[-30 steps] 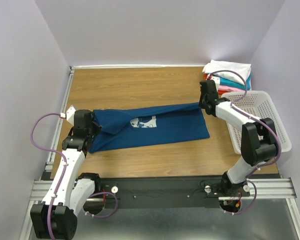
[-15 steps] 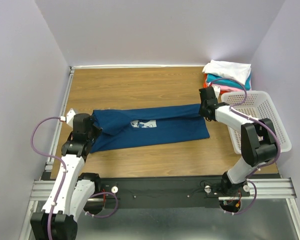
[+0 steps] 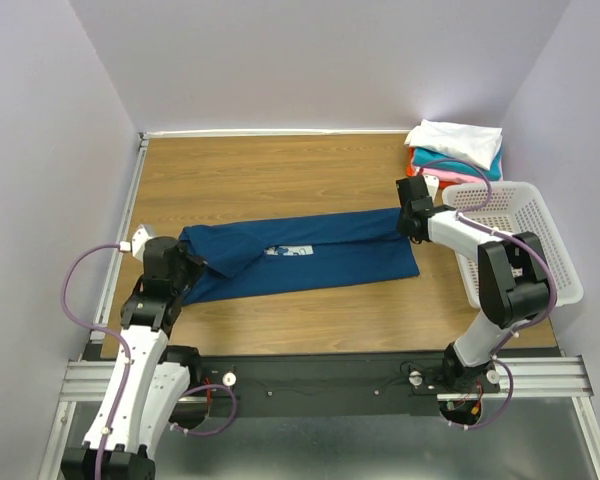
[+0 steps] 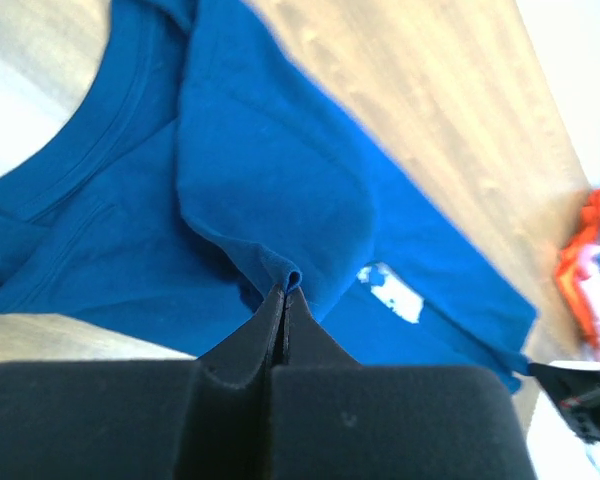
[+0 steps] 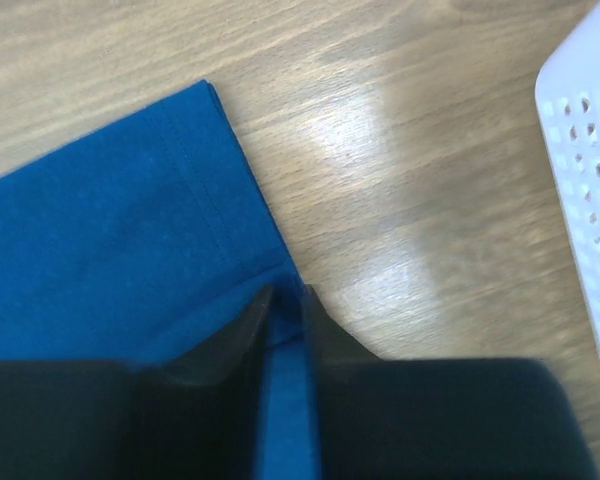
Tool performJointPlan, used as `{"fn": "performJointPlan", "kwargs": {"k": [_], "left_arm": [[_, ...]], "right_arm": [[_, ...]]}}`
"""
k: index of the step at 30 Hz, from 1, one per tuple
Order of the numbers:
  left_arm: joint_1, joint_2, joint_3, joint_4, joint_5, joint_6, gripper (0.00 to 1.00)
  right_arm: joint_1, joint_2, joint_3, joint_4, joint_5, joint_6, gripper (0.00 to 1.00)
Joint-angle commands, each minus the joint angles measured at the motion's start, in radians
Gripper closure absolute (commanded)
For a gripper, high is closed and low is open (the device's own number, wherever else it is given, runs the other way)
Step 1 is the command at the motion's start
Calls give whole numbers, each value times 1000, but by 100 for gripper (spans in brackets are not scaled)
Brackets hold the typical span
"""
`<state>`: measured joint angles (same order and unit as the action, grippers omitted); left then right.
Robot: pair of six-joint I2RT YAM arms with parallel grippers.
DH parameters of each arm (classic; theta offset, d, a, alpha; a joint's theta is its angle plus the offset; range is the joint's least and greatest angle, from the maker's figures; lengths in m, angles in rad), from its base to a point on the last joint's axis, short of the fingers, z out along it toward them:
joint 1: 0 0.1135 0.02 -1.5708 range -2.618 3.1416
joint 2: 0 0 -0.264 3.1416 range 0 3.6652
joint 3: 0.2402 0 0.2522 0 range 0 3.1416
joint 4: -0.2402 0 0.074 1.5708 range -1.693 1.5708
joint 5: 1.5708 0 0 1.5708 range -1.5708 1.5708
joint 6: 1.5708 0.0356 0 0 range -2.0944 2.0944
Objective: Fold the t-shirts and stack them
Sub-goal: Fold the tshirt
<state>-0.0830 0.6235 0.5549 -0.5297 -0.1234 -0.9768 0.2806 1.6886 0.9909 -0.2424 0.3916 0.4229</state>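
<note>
The soft navy blue t-shirt [image 3: 320, 262] is folded lengthwise only, the left claw [image 4: 285, 292] pinching one end and the right claw [image 5: 280, 305] letting go of the other, so cross folds and stacking on the pile of folded colourful t-shirts [image 3: 458, 148] remain to do

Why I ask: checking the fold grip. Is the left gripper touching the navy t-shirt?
Touching. Left wrist view: the left gripper pinches a raised fold of the navy t-shirt between its shut tips.

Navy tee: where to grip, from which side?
Pinch the navy tee at its short ends, from outside: left gripper on the raised fold beside the collar, right gripper on the hem corner. Lying long and flat, it offers little else.
</note>
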Motion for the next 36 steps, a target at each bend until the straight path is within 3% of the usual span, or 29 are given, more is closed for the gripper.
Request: {"fn": "performJointPlan", "kwargs": {"k": [1, 8, 12, 16, 23, 27, 31, 36], "left_arm": [[-6, 62, -44, 40, 5, -7, 100], [-8, 151, -56, 138, -18, 10, 100], [-8, 209, -40, 187, -36, 27, 100], [-6, 315, -24, 299, -67, 38, 100], [11, 603, 95, 384, -99, 87, 100], [35, 737, 146, 410, -73, 110, 100], [49, 795, 152, 451, -55, 119, 100], [63, 840, 163, 461, -44, 141, 100]], "right_arm": [[3, -46, 2, -26, -9, 4, 46], [12, -156, -11, -26, -218, -73, 2], [138, -205, -15, -9, -364, -159, 2], [409, -161, 3, 64, -459, -231, 2], [664, 72, 153, 146, -419, -329, 5], [723, 184, 250, 192, -396, -377, 8], [733, 273, 334, 233, -466, -397, 15], [778, 356, 373, 372, -571, -470, 34]]}}
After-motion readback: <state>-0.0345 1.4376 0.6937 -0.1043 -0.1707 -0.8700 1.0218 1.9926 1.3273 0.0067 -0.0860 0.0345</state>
